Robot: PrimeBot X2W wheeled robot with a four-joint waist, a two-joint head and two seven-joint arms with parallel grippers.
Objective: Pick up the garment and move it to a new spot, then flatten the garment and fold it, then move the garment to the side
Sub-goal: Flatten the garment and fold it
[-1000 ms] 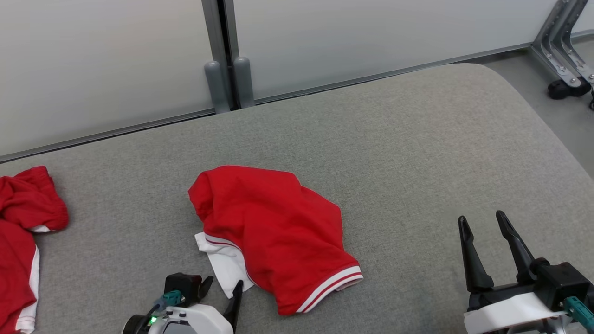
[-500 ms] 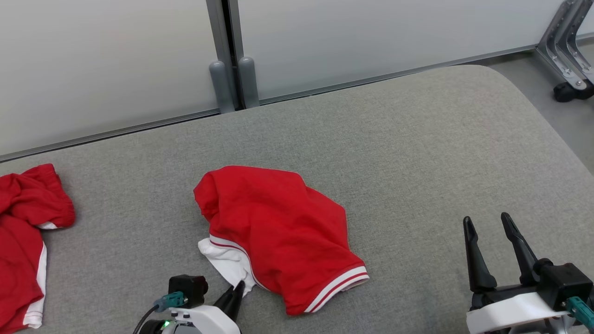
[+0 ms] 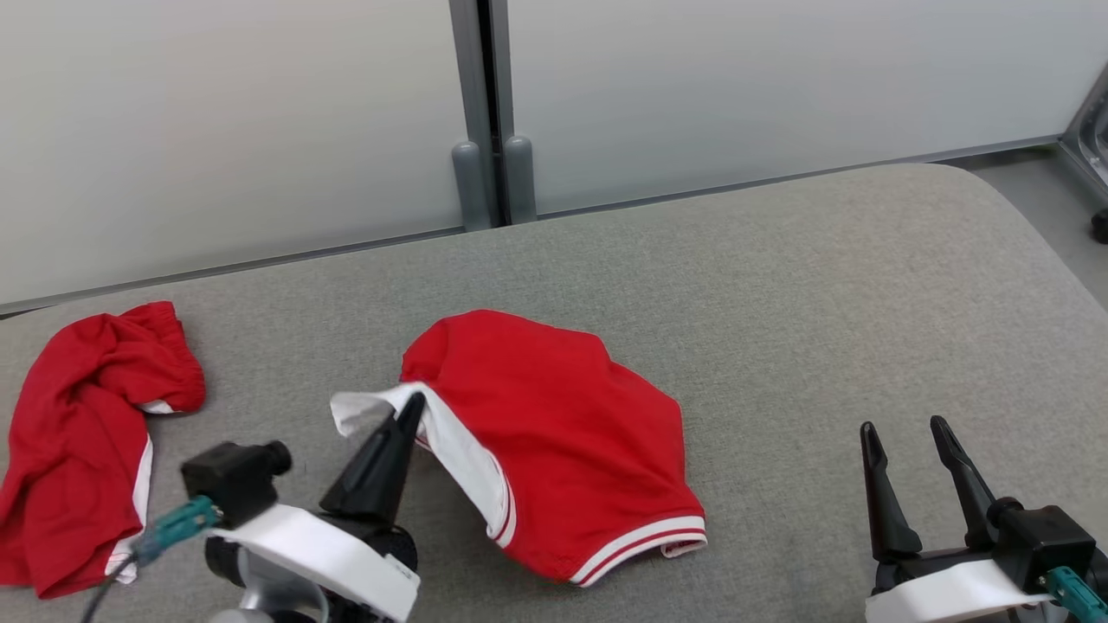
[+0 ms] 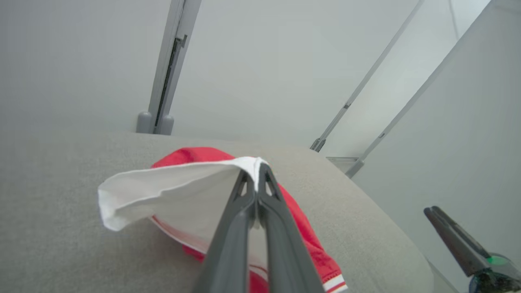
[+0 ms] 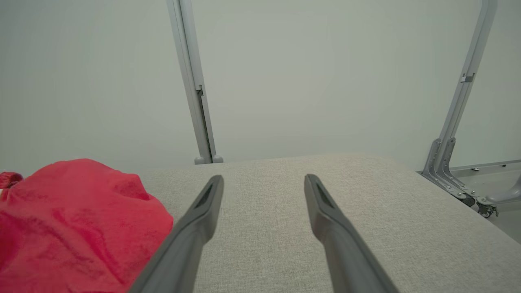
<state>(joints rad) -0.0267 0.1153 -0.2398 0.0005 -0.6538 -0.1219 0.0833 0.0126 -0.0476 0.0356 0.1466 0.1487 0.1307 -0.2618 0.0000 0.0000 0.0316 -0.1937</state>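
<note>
Head view: left gripper (image 3: 414, 403), fingers clamped on the white hem of the garment (image 3: 554, 415), whose red bulk lies rightward toward the open-fingered right gripper (image 3: 900, 427), well apart.

Illumination is bright, even and diffuse; its source cannot be told. The pale wall panels (image 3: 216, 130) read flat and slightly washed. Shadows are faint and soft-edged, with a thin one under the garment (image 3: 563, 441) on the grey padded surface (image 3: 822, 285). The head view is sharp except for the moving left gripper and its camera. In the wrist views the metal posts (image 5: 464, 93) splay outward toward the edges. The left gripper (image 4: 255, 175) and right gripper (image 5: 263, 176) blur close to the lens.
</note>
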